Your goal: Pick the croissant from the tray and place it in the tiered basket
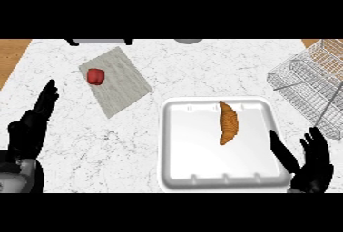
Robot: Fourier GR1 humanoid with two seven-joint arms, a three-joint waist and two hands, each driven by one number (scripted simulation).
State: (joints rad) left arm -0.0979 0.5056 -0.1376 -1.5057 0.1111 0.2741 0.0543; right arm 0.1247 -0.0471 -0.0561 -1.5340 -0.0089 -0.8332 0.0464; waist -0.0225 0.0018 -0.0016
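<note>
No readable txt, labels, brands, nos. or signs anywhere. Tray (pixel 175 136), croissant (pixel 227 122), wire basket (pixel 309 77) right of tray, grey mat (pixel 119 86) left of tray: all blank. Marbled tabletop (pixel 100 145) has veining only.

We see the croissant (pixel 228 123) lying in the tray (pixel 179 149) — tiered basket (pixel 313 86) behind-right, a mat (pixel 120 86) behind-left bearing a bell pepper (pixel 95 76).

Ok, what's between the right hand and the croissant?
In the head view, only bare white tray floor and its right rim lie between the open right hand and the croissant.
</note>
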